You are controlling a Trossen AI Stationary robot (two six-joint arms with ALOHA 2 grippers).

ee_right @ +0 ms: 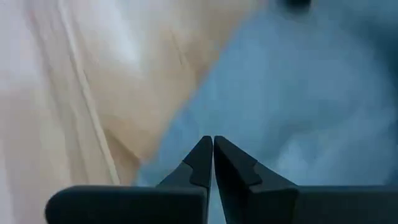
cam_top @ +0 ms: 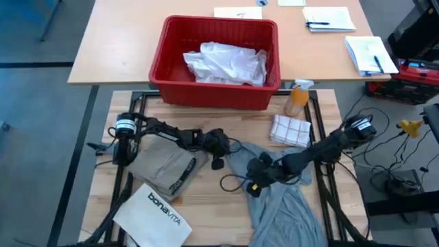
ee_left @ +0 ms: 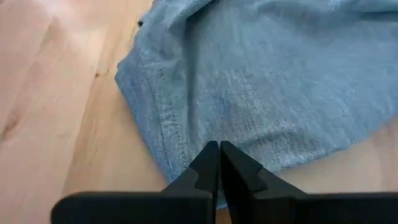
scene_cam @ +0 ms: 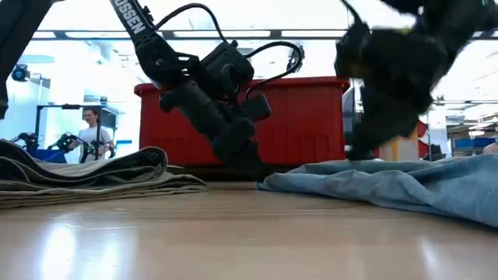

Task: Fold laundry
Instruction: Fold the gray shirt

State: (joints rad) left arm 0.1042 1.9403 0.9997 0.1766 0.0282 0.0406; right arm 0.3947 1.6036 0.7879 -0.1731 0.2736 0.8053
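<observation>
A: Wooden table, near edge: white bag, then the folded khaki piece on the left side.

B: Grey T-shirt?

A: Spread right of centre. Left gripper clenched on its hem; right gripper clenched too, over the shirt, grip unclear.

B: Farther back?

A: Checked cloth, orange bottle, red basket holding the white shirt.

A lab: cabled equipment, a person at rigs behind.

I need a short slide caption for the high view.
Both grippers, left and right, shut over the grey T-shirt; khaki piece lies folded.
</observation>
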